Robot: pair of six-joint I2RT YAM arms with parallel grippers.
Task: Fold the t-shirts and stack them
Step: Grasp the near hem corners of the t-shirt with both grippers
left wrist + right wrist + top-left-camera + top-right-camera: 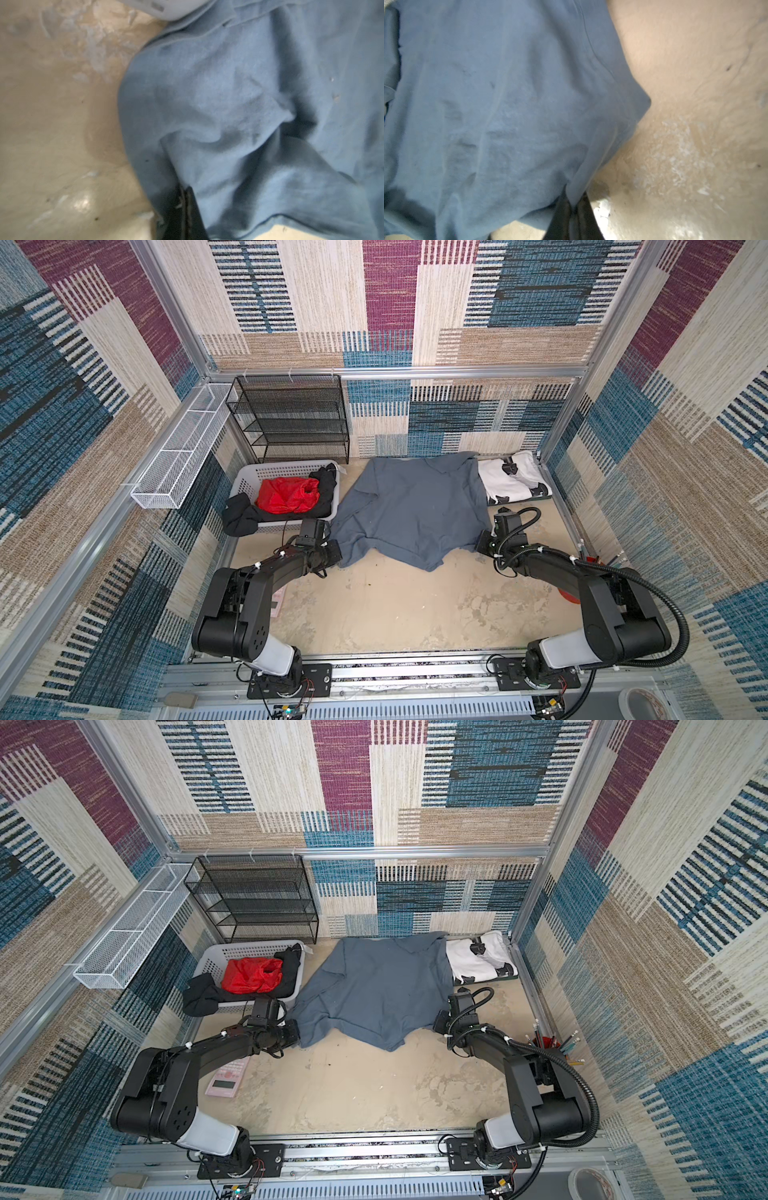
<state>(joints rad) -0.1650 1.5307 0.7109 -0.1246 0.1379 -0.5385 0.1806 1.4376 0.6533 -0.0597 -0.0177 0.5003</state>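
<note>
Both wrist views are blurred. The fingers of the left gripper and the fingers of the right gripper run off the picture's edge, their tips buried in slate-grey t-shirt cloth. In both top views the dark green t-shirt is only a sliver under the white t-shirt.

We see the grey t-shirt spread open but rumpled on the table in both top views, collar towards the back wall and near hem drawn into uneven points at both corners. Touching its right edge lies the white t-shirt with black patches, folded into a neat rectangle. Beneath it we glimpse only a thin edge of a dark green t-shirt.
</note>
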